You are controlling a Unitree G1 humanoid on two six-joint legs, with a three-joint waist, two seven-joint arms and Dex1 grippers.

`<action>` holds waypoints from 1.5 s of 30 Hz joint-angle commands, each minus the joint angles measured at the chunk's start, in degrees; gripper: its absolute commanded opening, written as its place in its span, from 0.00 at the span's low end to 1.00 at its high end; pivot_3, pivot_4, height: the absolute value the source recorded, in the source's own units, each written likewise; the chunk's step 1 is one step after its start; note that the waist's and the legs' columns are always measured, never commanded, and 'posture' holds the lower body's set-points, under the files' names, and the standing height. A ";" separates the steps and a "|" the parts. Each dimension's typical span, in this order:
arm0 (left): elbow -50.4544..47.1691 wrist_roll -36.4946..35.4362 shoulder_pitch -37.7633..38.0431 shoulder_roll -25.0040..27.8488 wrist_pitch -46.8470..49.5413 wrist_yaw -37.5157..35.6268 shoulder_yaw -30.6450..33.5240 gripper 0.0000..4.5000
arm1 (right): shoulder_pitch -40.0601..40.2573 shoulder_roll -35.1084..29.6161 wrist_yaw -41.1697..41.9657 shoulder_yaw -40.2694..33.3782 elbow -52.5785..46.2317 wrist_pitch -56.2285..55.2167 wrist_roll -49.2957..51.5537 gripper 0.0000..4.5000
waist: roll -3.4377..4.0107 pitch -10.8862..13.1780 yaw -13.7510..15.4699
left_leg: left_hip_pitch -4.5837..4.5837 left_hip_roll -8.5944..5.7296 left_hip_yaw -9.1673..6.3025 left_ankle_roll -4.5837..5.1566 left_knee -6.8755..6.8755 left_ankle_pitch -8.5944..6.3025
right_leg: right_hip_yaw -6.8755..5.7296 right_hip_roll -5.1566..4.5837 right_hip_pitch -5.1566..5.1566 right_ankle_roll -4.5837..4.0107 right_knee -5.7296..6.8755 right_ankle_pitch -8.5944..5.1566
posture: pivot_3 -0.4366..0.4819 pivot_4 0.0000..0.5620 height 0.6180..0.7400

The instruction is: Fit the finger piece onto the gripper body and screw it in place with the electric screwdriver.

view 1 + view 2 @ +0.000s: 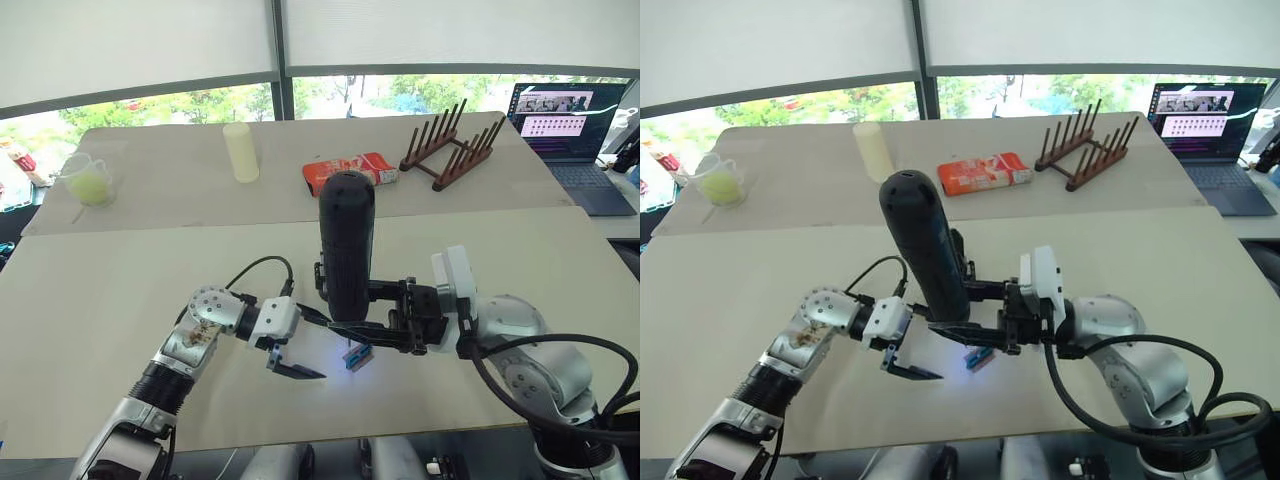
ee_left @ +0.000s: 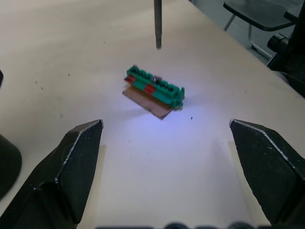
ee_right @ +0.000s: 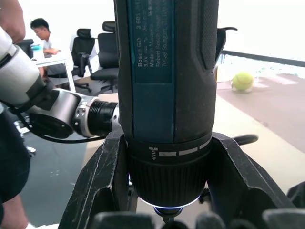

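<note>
The electric screwdriver [image 1: 346, 245] stands upright, clamped between the two black fingers of the right gripper [image 1: 385, 318], which close on its lower barrel; in the right wrist view the fingers [image 3: 102, 181] press against both sides of the collar, where a ring of bluish light glows at the nose. The printed label on the blue panel is too small to read in full, and the bit is cut off at the lower edge of that view. The thin metal bit [image 2: 157, 24] hangs just above a small green block [image 2: 155, 90], apart from it, with its tip short of the block's far edge. That block, green with red patches on a brown board, lies flat on the table [image 1: 100, 300] in a pool of the tool's light; whether it belongs to a larger part cannot be told. It sits beyond the left gripper [image 1: 290, 360], ahead of the gap between its fingertips and centred on that gap. The left jaws are spread wide and grasp nothing, both fingers [image 2: 78, 157] resting low near the tabletop. A dark rounded shape at the edge of the left wrist view is cut off and cannot be identified.
</note>
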 commanded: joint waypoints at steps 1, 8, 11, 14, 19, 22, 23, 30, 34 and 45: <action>-1.37 -0.42 -1.12 -0.24 -0.45 0.46 -0.11 1.00 | 0.61 0.61 0.37 -0.01 -1.87 -3.19 -0.02 0.42 | 0.00 0.00 0.02 | 0.00 0.00 0.00 0.00 0.00 0.00 | 0.00 0.00 0.00 0.00 0.00 0.00 | 0.48 0.27 1.00; -3.32 -1.82 -1.41 -0.02 2.06 1.26 0.43 1.00 | 3.25 0.16 0.14 -0.71 -2.11 -4.96 -0.92 0.42 | 0.00 0.00 0.05 | 0.03 -0.01 0.00 0.00 0.01 0.00 | 0.01 0.04 0.06 0.00 -0.01 0.00 | 0.48 0.27 1.00; -4.00 -2.21 -1.31 0.30 2.52 1.17 0.40 1.00 | 4.47 0.00 -0.25 -1.10 -2.39 -5.67 -1.06 0.42 | -0.01 0.00 0.07 | 0.06 0.00 -0.01 0.00 0.00 0.00 | 0.00 0.05 0.07 0.00 -0.01 0.00 | 0.48 0.27 1.00; -4.09 -2.34 -1.31 0.48 2.59 1.02 0.39 1.00 | 4.74 0.14 -0.99 -1.35 -2.46 -5.95 -1.14 0.42 | -0.01 0.00 0.06 | 0.06 -0.01 0.00 0.00 0.01 0.00 | 0.02 0.05 0.09 0.00 -0.01 0.00 | 0.48 0.27 1.00; -3.58 -2.02 -1.68 0.28 2.28 1.07 0.30 1.00 | 5.42 0.05 -1.36 -1.72 -2.11 -6.41 -1.64 0.42 | -0.01 0.00 0.08 | 0.13 0.00 -0.01 0.00 -0.01 0.00 | 0.01 0.07 0.13 0.00 -0.01 0.00 | 0.48 0.27 1.00; -3.36 -2.00 -1.63 0.37 2.05 0.94 0.33 1.00 | 5.76 0.03 -1.62 -1.91 -2.44 -6.29 -1.60 0.42 | -0.01 0.00 0.09 | 0.14 -0.01 0.00 0.00 0.00 0.00 | 0.01 0.07 0.17 0.00 -0.02 0.00 | 0.48 0.27 1.00; -3.34 -2.01 -1.62 0.41 2.01 0.88 0.34 1.00 | 5.86 -0.02 -1.70 -1.96 -2.51 -6.26 -1.58 0.42 | -0.01 0.00 0.09 | 0.14 -0.01 -0.01 0.00 0.00 0.00 | 0.01 0.07 0.17 0.00 -0.03 0.00 | 0.48 0.27 1.00; -2.61 -1.77 -1.98 0.17 1.54 0.81 0.24 1.00 | 6.55 -0.08 -1.73 -1.90 -2.23 -6.59 -2.09 0.42 | -0.01 0.01 0.08 | 0.16 0.00 0.00 0.00 -0.01 0.00 | 0.01 0.07 0.19 0.00 -0.03 0.00 | 0.48 0.27 1.00; -2.45 -1.78 -1.98 0.04 1.35 0.84 0.19 1.00 | 6.69 0.00 -1.63 -1.77 -2.03 -6.68 -2.48 0.42 | -0.01 0.00 0.08 | 0.17 0.00 -0.01 0.00 0.00 0.00 | 0.01 0.07 0.20 0.00 -0.03 0.00 | 0.48 0.27 1.00; -1.32 -1.59 -2.24 -0.10 0.35 1.02 0.17 1.00 | 6.42 0.19 -1.40 -1.62 -1.03 -6.97 -3.07 0.42 | -0.01 0.00 0.08 | 0.17 0.00 -0.01 0.00 0.00 0.00 | 0.01 0.08 0.20 0.00 -0.03 0.00 | 0.48 0.27 1.00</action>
